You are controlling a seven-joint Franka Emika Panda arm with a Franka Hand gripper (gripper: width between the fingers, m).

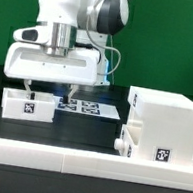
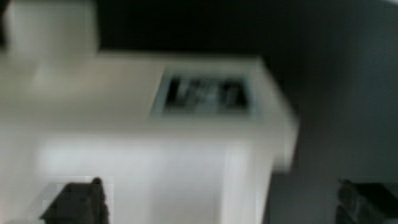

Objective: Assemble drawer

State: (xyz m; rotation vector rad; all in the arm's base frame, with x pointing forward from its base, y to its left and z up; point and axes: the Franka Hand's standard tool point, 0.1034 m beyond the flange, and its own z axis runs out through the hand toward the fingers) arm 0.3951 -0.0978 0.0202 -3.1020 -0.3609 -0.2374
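At the exterior view's left, on the black matte counter point(image 1: 84, 133), sits the small drawer box point(image 1: 23, 101): white, smooth, rectangular and open-topped. Its near face carries a square black-and-white marker tag point(image 1: 27, 108). The fingers point(image 2: 75, 202) hang just above this box, spread wide apart with nothing between them. In the wrist view they show as two dark tips with the box's blurred white surface between them.

At the exterior view's right, well apart from the box, stands the drawer housing point(image 1: 167, 116), a larger white block with sharp edges. A second tag point(image 1: 161, 152) is on its near face. The marker board point(image 1: 83, 107) lies flat between the two, farther back, and shows several tag patterns.
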